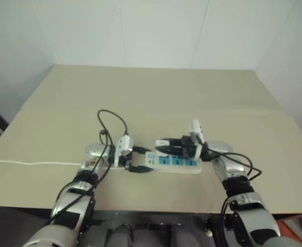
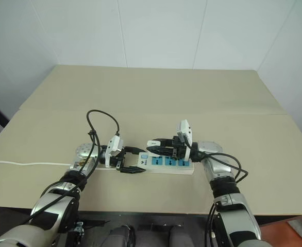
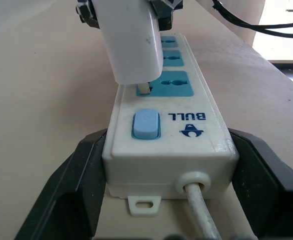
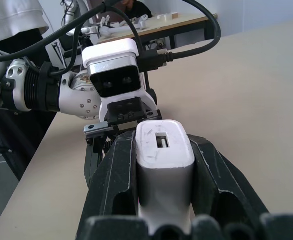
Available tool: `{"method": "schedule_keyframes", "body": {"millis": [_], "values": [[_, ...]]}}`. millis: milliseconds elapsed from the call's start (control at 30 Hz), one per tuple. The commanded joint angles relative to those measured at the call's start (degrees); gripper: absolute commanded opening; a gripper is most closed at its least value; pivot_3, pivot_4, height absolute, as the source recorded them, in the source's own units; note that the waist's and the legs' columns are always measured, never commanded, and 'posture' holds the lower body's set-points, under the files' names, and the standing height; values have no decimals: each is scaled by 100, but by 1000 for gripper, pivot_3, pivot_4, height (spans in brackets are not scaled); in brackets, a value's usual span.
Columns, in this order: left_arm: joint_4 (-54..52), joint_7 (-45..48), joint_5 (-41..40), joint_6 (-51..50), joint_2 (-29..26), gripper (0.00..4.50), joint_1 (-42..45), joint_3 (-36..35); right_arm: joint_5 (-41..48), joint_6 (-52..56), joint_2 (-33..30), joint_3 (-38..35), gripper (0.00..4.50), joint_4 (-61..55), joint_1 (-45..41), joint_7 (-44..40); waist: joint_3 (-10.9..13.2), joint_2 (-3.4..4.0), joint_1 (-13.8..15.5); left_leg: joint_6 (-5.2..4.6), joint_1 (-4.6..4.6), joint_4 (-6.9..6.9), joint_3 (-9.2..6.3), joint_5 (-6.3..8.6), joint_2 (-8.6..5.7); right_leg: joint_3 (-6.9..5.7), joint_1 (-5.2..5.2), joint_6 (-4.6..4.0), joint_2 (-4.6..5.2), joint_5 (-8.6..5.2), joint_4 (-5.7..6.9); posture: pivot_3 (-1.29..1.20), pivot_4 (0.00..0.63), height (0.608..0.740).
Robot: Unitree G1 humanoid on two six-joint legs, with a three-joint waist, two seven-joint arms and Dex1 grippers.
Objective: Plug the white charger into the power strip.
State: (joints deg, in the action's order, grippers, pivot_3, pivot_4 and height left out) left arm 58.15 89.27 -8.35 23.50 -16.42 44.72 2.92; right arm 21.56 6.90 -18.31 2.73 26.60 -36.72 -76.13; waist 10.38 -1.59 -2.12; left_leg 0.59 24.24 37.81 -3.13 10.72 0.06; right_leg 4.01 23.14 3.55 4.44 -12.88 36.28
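- Head views: the power strip (image 2: 164,163) lies on the table (image 2: 156,92), near the robot. The left gripper (image 2: 133,160) is clenched on the strip's switch end, one finger on each long side. The right gripper (image 2: 156,146) comes from the right and holds the charger above the strip's left part.
- Left wrist view: the charger (image 3: 131,42) stands over the socket (image 3: 171,84) nearest the switch (image 3: 146,124). One prong (image 3: 143,88) shows below it at the socket's edge, so it seems not fully in. The cord (image 3: 199,210) leaves the strip's end.
- Right wrist view: the two black fingers (image 4: 119,185) grasp the charger on both sides.
- To do this step well, I think the right arm should press straight down, keeping the charger upright, while the left holds the strip firmly against sliding.
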Motion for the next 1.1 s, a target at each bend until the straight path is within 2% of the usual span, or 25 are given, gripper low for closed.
{"method": "schedule_keyframes", "body": {"millis": [33, 367, 567, 767, 1100], "values": [[-65, -18, 27, 18, -48, 3243, 125, 30, 14, 20, -138, -76, 1118, -1, 61, -14, 0, 0, -2, 0, 0, 0, 0, 0, 0, 0, 0, 0, 0, 0, 0, 0, 150, 740], [-8, -26, 21, 41, -35, 3243, 163, 27, 22, 24, -140, 11, 1118, -147, 203, 2, 0, 0, -1, 0, 1, 0, 0, 0, 0, 0, 0, 0, 0, 0, -1, 0, 150, 740], [2, -23, 9, 44, -30, 3243, 161, 19, 177, -88, 0, -188, 1118, 29, 256, 59, 0, 0, -9, 0, 0, 0, 0, 0, 0, 0, 0, 0, 0, 0, 0, 0, 150, 740], [-61, 47, -20, 2, -73, 3243, 129, 13, 86, -848, 34, -240, 1118, 401, 505, -151, 0, 0, -6, 0, 0, 0, 0, 0, 0, 0, -1, 1, 0, 0, -2, 0, 150, 740], [-135, 129, -36, -38, -137, 3243, 103, 17, -191, -1332, 17, 137, 1118, 1019, 345, -623, 0, 0, -16, 0, -5, -1, 0, 0, 0, 0, -5, 1, 0, -1, -1, 0, 150, 740]]}}
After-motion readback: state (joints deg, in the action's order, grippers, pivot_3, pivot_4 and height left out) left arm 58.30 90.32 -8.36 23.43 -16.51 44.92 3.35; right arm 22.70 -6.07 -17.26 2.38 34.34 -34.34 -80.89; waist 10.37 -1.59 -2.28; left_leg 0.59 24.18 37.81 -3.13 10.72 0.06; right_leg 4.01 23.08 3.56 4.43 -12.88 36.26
